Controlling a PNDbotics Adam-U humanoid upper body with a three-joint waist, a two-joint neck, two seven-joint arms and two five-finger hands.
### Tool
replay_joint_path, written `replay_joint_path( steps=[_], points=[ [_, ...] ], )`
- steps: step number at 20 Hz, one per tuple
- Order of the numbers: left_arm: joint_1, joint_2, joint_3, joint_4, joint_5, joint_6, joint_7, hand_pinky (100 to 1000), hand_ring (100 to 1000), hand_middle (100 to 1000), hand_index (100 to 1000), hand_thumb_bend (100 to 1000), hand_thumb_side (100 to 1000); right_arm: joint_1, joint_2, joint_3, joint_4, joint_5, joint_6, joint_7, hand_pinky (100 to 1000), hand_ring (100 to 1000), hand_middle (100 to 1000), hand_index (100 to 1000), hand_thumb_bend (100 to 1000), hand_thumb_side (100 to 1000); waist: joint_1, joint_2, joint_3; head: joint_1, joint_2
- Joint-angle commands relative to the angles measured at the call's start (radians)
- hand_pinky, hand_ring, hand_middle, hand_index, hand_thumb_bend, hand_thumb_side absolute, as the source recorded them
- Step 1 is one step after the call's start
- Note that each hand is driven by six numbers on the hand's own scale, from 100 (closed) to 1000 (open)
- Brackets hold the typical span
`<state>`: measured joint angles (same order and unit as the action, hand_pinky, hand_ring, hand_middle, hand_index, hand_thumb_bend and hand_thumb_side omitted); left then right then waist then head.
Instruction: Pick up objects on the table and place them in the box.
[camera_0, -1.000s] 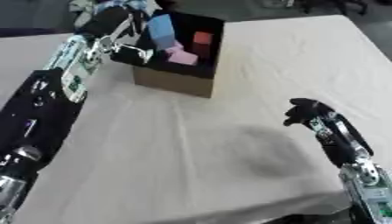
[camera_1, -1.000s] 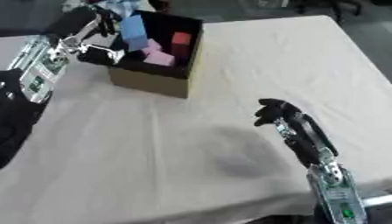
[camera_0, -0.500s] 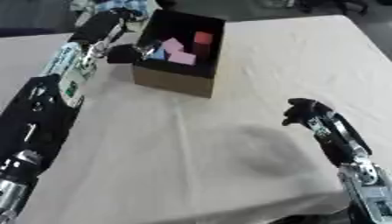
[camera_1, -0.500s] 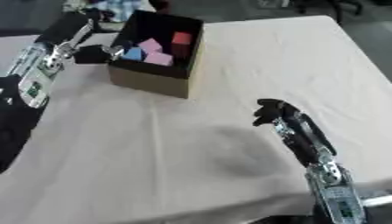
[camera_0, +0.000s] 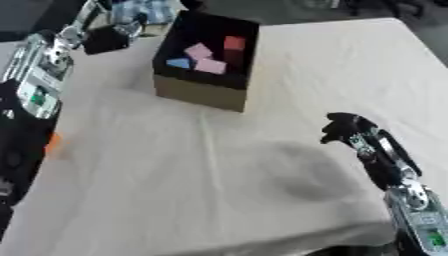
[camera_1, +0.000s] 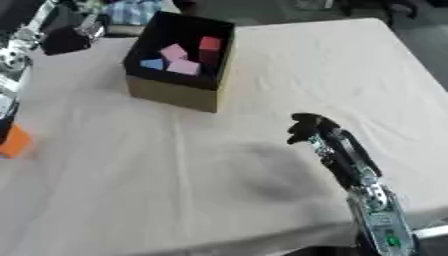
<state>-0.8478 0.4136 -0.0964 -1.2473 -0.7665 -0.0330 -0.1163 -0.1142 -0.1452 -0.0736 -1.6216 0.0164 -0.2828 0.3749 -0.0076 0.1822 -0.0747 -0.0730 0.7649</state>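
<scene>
A cardboard box (camera_0: 199, 92) with a dark inside stands at the back left of the table. Inside it lie two pink blocks (camera_0: 210, 66), a small blue block (camera_0: 178, 63) and a red block (camera_0: 234, 43). An orange block (camera_1: 13, 142) lies on the cloth at the left edge, close to my left arm. My left hand (camera_0: 107, 39) hovers just left of the box's far corner, and nothing shows in it. My right hand (camera_0: 343, 128) is low at the front right, fingers curled and holding nothing, far from the box.
A cream cloth (camera_0: 289, 75) covers the table, with a wide bare stretch between the box and my right hand. The front edge (camera_0: 219, 242) drops off near the bottom. Blurred clutter (camera_0: 144, 10) lies behind the box.
My left hand has let the blue block drop into the box and drawn back to the left of it. My left arm has moved aside, bringing the orange block into sight. My right hand has stayed put.
</scene>
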Motion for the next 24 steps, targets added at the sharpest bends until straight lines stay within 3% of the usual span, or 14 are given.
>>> replay_joint_path(
  steps=[1,7,11,17,24],
  points=[
    [0.036,0.105,0.025,-0.102,0.055,0.006,-0.020,806,665,663,866,304,642,-0.006,-0.012,-0.009,-0.013,0.004,0.000,-0.007,698,589,603,801,100,727,0.009,-0.028,0.005,-0.012,0.003],
    [0.193,0.260,0.042,-0.259,0.132,0.030,-0.064,802,671,675,869,318,637,-0.008,-0.015,-0.017,-0.012,0.008,-0.001,-0.015,698,589,603,801,100,726,0.009,-0.025,0.025,-0.025,-0.003],
    [0.297,0.305,0.050,-0.340,0.165,0.080,-0.065,812,682,701,886,291,649,-0.008,-0.016,-0.020,-0.013,0.011,0.000,-0.018,698,589,603,801,100,727,0.010,-0.022,0.038,-0.034,-0.007],
    [0.458,0.257,0.083,-0.345,0.191,0.151,-0.011,827,679,694,895,230,661,-0.011,-0.016,-0.025,-0.014,0.013,0.000,-0.023,698,590,603,801,100,728,0.009,-0.015,0.047,-0.041,-0.011],
    [0.649,0.180,0.129,-0.380,0.200,0.190,0.088,832,674,691,895,249,701,-0.011,-0.013,-0.021,-0.013,0.012,0.000,-0.021,698,590,603,801,100,728,0.006,-0.016,0.044,-0.031,-0.008]
  ],
)
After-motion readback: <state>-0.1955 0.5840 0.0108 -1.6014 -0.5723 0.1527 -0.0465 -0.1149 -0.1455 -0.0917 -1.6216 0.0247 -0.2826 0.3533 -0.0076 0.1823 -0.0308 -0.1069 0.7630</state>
